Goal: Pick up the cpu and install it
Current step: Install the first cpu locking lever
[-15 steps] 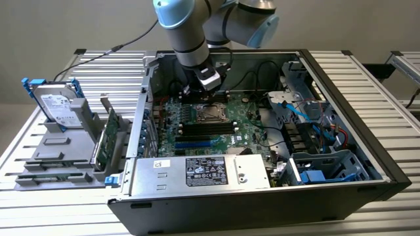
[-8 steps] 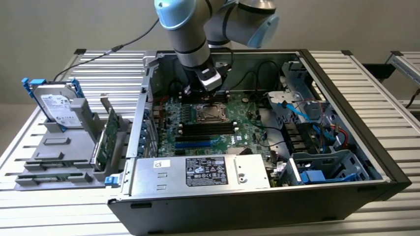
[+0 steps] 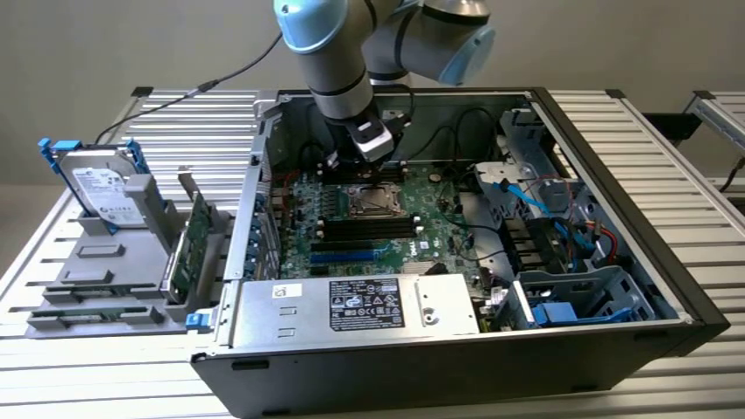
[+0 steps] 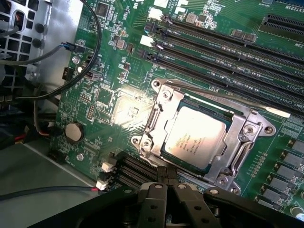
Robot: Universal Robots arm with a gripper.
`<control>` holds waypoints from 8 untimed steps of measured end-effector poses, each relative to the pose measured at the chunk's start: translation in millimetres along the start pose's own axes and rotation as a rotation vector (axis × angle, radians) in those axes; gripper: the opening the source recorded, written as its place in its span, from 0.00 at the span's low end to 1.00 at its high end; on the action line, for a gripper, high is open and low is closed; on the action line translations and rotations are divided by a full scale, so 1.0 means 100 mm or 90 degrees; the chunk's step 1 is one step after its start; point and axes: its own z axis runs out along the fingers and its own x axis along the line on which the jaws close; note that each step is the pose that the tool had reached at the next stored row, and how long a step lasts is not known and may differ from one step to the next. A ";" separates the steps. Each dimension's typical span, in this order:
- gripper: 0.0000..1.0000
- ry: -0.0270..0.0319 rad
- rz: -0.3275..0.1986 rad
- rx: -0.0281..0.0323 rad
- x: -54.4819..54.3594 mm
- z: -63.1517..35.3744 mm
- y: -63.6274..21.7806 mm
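Observation:
The cpu (image 4: 194, 137), a flat square chip with a dull silver top, lies in the motherboard socket inside its metal retention frame (image 4: 247, 130). My gripper (image 4: 166, 180) hovers just off one edge of that frame, its two fingers pressed together with nothing between them. In the exterior view the gripper (image 3: 352, 166) hangs inside the open computer case, just behind the socket and the cpu (image 3: 370, 201).
Black memory slots (image 4: 228, 52) run alongside the socket. Loose black cables (image 4: 90, 52) cross the board near the case wall. Outside the case, at the exterior view's left, a grey rack (image 3: 105, 262) holds a hard drive (image 3: 99, 188) and green cards (image 3: 192, 240). A power supply (image 3: 361, 305) sits in front.

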 end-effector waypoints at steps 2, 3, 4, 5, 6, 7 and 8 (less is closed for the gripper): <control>0.11 0.0003 0.005 -0.0019 0.00 0.000 0.000; 0.11 0.0004 0.007 -0.0024 0.00 0.000 0.000; 0.11 0.0005 0.009 -0.0029 0.00 0.000 0.000; 0.11 0.0005 0.010 -0.0034 0.00 0.000 0.000; 0.11 0.0006 0.011 -0.0038 0.00 0.000 0.000; 0.11 0.0006 0.012 -0.0042 0.00 0.000 0.000; 0.11 0.0007 0.013 -0.0045 0.00 0.001 0.000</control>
